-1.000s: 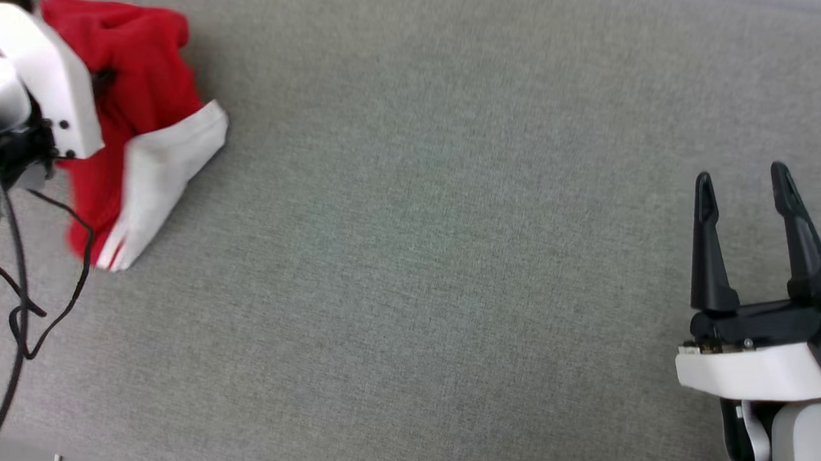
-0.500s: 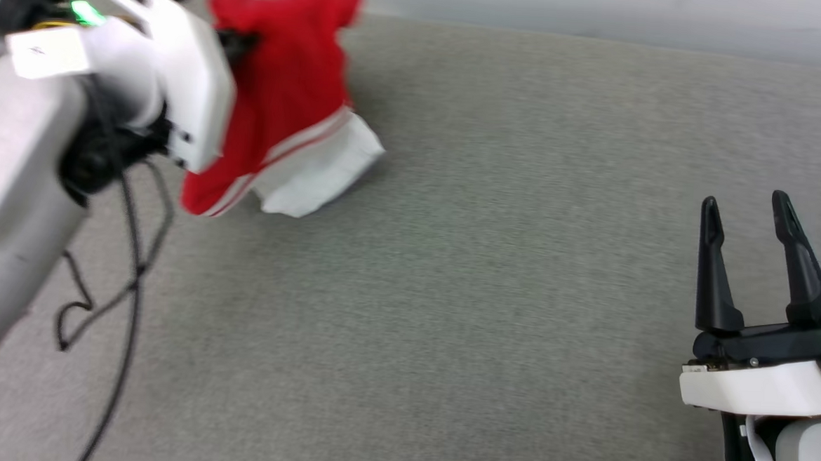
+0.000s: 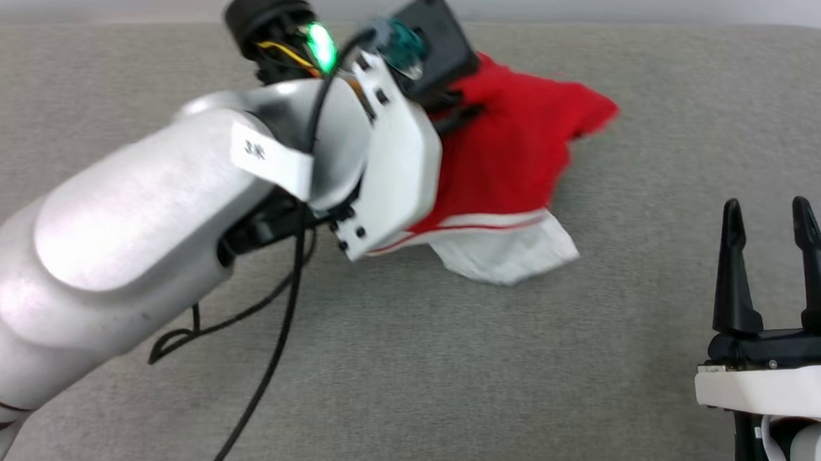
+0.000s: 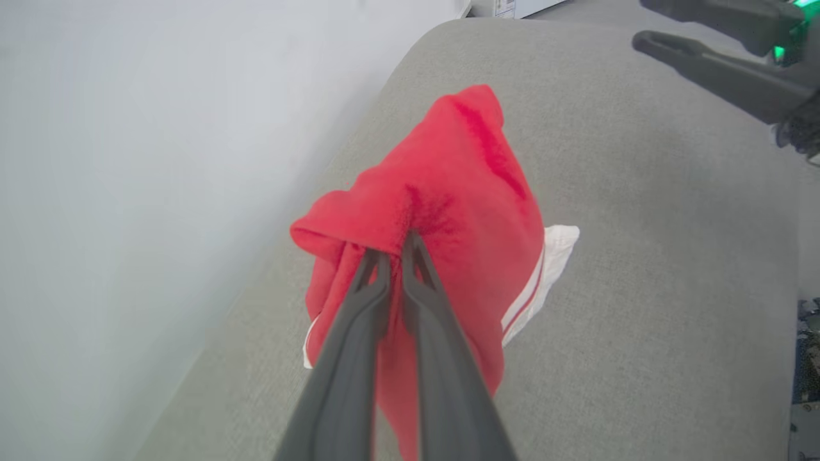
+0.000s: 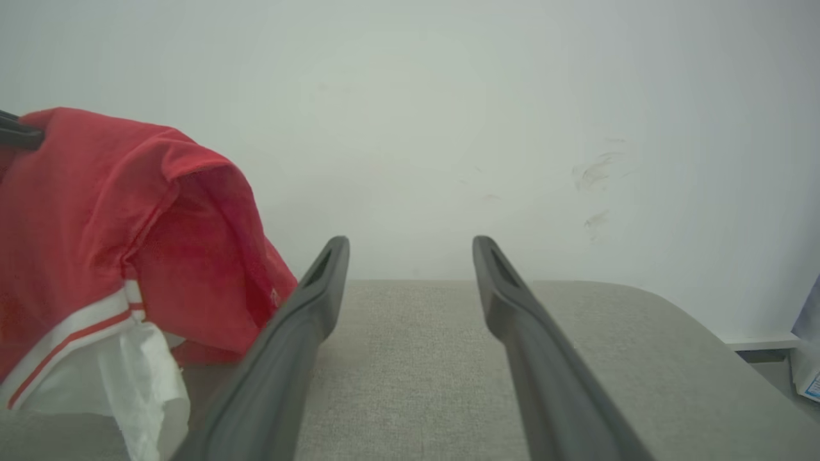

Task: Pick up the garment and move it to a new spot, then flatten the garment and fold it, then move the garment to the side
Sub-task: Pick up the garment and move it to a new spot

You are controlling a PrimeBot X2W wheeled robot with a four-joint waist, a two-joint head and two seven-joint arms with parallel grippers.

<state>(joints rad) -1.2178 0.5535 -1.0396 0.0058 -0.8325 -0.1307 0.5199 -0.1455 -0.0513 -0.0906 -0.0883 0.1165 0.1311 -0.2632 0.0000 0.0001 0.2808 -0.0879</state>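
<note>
A: Head view first. What to report?
B: One garment point(image 3: 512, 158), a red jersey-style T-shirt, bunched and lifted over the far middle of the grey fabric tabletop point(image 3: 445, 373). White sleeve point(image 3: 508, 253) with red-and-white trim hanging lowest, apparently touching the surface. Pinched high up by the left pincer point(image 3: 467, 112), pressed together on a fold of red. At the near right, the right pincer point(image 3: 767, 205): spread wide, holding nothing, well apart from the shirt. Also one black cable point(image 3: 270, 364), looping beneath the left forearm.
A: And along the left wrist?
B: Grip seen close: two dark fingers point(image 4: 346, 358) nearly touching, a ridge of red cloth point(image 4: 461, 192) clamped at the tips, the rest draped below and to the right. Pale wall point(image 4: 128, 160) to the left.
A: Right wrist?
B: Right pincer point(image 5: 411, 242) again, set wide, bare tabletop between the fingers. Shirt point(image 5: 83, 211) hanging at the left, sleeve down at the surface.
A: Step in hand?
B: Looks like the first: carrying the garment to a new spot. Flattening, folding and moving aside not yet done.
A: Next move?
B: Probably lowering and letting go somewhere with room all round, then bringing in the free pincer to help spread the cloth flat. Worth watching the bunched folds on release.
A: Count?
B: One shirt, two pincers, one cable.
</note>
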